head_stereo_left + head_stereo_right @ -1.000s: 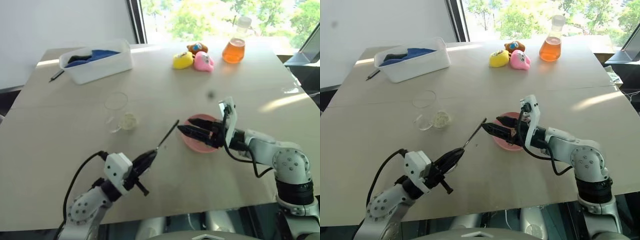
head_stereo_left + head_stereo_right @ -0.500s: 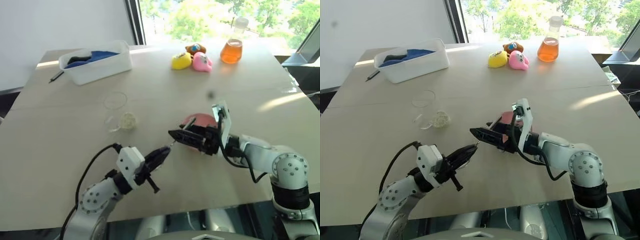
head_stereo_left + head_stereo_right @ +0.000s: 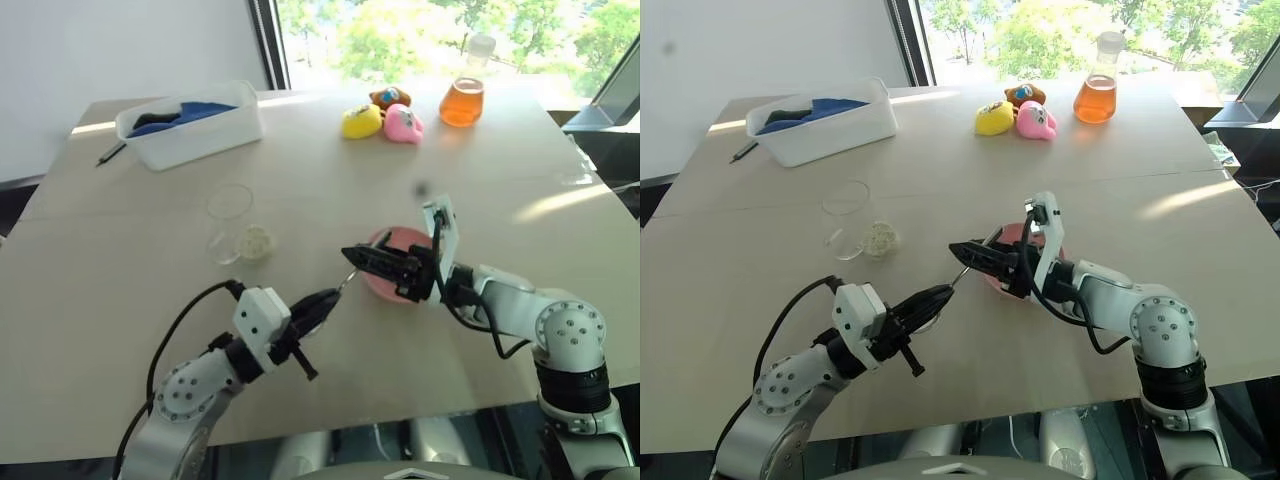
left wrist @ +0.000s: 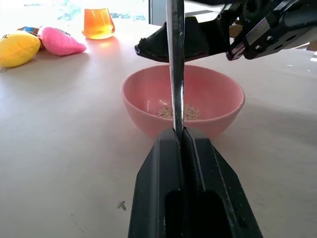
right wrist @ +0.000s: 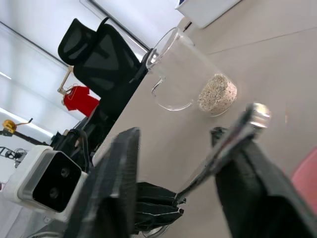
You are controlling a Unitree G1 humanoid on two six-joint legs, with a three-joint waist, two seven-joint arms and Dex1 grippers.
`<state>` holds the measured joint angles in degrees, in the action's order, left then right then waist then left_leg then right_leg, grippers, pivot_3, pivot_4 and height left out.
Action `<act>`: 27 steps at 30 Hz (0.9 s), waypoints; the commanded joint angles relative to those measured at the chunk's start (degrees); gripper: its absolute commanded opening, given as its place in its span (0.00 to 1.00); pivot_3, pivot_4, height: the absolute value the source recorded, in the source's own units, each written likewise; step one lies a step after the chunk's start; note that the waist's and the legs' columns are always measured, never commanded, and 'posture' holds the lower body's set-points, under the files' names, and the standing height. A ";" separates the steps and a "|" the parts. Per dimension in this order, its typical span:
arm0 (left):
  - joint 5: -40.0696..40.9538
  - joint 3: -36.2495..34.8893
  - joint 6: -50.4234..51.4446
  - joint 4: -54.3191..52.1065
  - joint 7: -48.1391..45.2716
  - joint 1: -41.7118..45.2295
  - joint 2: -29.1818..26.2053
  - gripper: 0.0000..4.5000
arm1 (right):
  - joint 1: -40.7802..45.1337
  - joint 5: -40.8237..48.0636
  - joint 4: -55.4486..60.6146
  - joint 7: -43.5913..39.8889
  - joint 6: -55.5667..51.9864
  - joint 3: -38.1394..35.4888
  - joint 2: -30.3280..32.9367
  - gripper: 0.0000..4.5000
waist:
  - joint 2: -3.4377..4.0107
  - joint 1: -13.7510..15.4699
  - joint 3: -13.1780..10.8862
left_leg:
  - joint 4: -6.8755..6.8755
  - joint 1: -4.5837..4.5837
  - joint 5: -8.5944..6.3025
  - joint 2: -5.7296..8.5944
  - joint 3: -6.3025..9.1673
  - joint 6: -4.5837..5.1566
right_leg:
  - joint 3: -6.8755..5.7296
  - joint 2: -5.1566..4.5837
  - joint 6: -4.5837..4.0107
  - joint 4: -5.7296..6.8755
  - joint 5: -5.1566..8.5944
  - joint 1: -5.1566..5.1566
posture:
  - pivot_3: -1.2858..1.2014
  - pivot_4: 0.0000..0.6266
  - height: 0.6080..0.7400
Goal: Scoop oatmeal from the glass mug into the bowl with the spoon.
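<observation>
Bright daylight from the far window [image 3: 420, 30], glare across the table [image 3: 150, 300].

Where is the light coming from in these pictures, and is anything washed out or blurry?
Left eye view: daylight from the window behind the flask leaves bright patches on the table.
Left wrist view: the far background is washed out; the spoon gleams; the bowl is sharp.
Right wrist view: the right gripper's fingers are soft; the glass mug is clearer.

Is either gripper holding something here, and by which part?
The left gripper is shut on the spoon, pinching its handle end. The right gripper has its fingers around the spoon's far end; whether it grips cannot be told.
</observation>
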<state>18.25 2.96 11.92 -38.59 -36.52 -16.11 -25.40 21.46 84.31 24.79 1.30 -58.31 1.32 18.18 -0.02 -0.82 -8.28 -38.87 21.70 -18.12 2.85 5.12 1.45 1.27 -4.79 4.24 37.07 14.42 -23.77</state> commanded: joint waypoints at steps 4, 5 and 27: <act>0.77 -0.34 -2.58 -1.03 -1.43 -0.90 -0.98 0.00 | -0.03 2.37 0.98 0.64 2.16 -0.82 -0.80 0.03 | 0.00 0.00 0.00 | 0.00 0.00 0.00 -0.01 0.00 0.00 | 0.00 0.01 0.00 0.01 0.00 0.00 | 0.52 0.24 1.00; 0.68 -0.52 -2.86 -0.86 -1.46 -1.22 -1.01 0.00 | -0.11 2.57 0.92 0.90 2.28 -0.98 -0.74 0.03 | 0.00 0.00 0.00 | 0.00 0.00 0.00 0.00 -0.01 0.00 | 0.01 0.01 0.00 0.01 0.00 0.00 | 0.52 0.24 1.00; -22.44 -11.44 -26.35 1.02 19.52 -16.70 10.09 0.88 | 14.75 -1.86 -14.46 1.21 8.06 -11.38 3.95 0.00 | 0.01 0.18 -0.01 | -0.06 0.02 -0.01 -0.01 -0.10 0.02 | 0.07 -0.03 0.01 -0.01 -0.01 0.00 | 0.52 0.24 1.00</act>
<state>-2.59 -6.75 -11.70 -35.41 -19.61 -32.94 -15.94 34.24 82.81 10.27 3.24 -51.72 -8.94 22.91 -0.01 -0.64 -8.29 -38.93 21.72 -18.13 2.83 5.03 1.47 1.32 -4.83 4.25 37.07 14.41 -23.77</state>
